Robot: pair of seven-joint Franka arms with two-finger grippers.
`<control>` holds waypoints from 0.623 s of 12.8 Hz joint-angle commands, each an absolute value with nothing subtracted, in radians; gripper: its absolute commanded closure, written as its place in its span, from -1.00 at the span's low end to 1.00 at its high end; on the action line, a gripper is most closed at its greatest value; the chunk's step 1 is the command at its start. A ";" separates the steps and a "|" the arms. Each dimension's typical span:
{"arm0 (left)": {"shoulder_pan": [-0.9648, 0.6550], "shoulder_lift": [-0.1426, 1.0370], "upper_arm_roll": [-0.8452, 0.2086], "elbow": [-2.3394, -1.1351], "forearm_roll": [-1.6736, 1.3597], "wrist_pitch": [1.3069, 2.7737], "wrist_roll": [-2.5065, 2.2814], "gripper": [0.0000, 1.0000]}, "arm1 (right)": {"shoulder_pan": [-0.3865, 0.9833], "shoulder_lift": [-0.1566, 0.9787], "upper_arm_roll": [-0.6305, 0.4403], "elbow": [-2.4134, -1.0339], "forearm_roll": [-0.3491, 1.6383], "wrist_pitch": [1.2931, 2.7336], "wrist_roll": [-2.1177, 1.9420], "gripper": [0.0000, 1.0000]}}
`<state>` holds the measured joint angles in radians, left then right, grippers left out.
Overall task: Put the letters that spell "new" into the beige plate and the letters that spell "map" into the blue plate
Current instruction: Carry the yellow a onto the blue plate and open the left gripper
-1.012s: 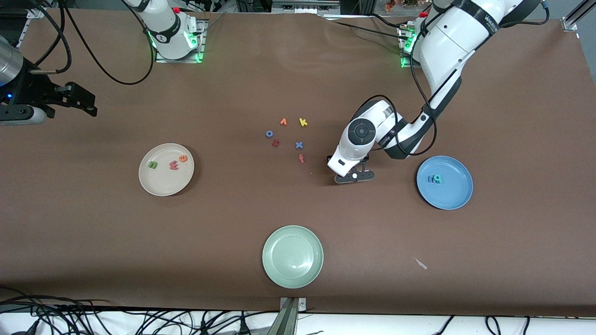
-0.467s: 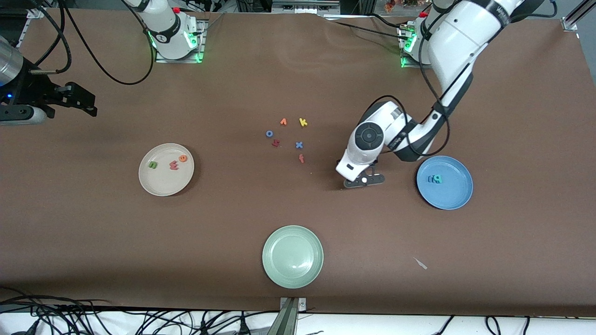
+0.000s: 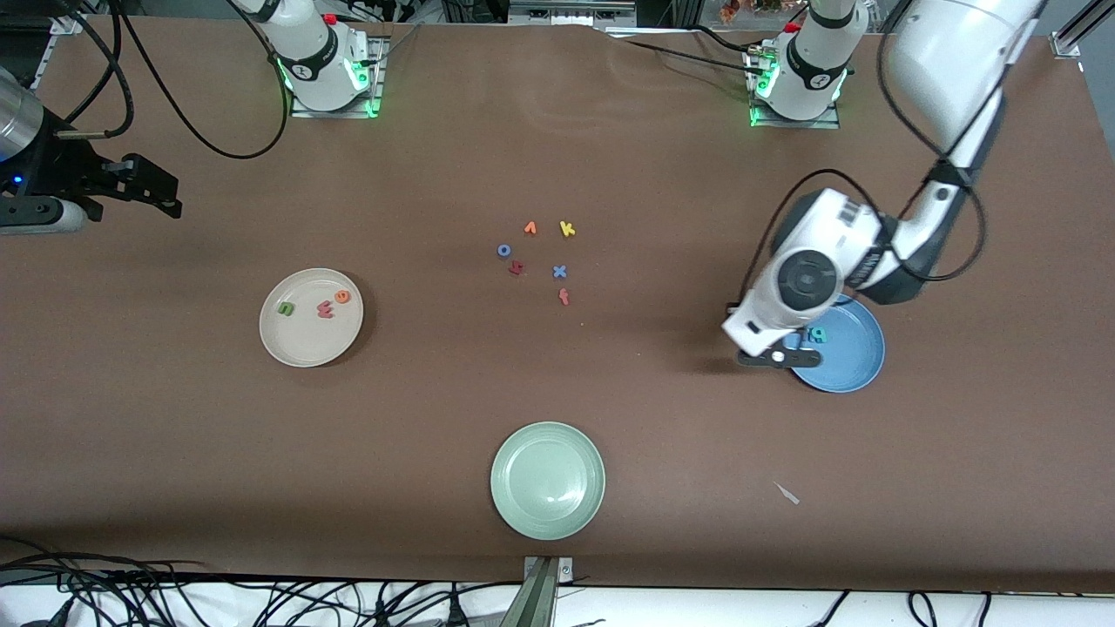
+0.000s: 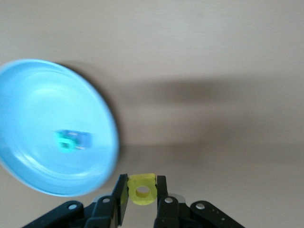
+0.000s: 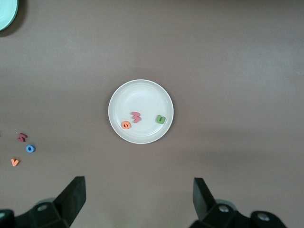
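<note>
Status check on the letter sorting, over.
Left gripper shut on yellow "p", at the blue plate rim. Right gripper open, waiting above the beige plate. Nothing in the way.

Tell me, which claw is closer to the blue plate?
The left claw. It hangs at the edge of the blue plate, pinching the yellow "p". The right claw waits open, high above the beige plate at the right arm's end.

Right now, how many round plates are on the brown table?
3. The cream-beige plate lies toward the right arm's end, the solid blue plate toward the left arm's end, and the pale green plate sits between them, nearest the front camera.
</note>
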<state>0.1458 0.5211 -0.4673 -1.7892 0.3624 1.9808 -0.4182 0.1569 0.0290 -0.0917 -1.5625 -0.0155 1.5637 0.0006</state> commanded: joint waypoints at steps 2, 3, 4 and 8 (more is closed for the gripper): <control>0.322 0.502 -0.480 -1.854 0.361 1.997 -0.130 0.84 | 0.152 0.038 -0.089 -1.537 -0.005 1.555 0.002 -1.00; 0.348 0.512 -0.480 -1.865 0.360 2.019 -0.100 0.73 | 0.152 0.038 -0.089 -1.537 -0.005 1.555 0.002 -1.00; 0.357 0.518 -0.479 -1.882 0.368 2.052 -0.091 0.62 | 0.152 0.038 -0.089 -1.537 -0.005 1.555 0.002 -1.00; 0.368 0.548 -0.477 -1.868 0.380 2.102 0.044 -1.00 | 0.152 0.038 -0.089 -1.537 -0.005 1.555 0.002 -1.00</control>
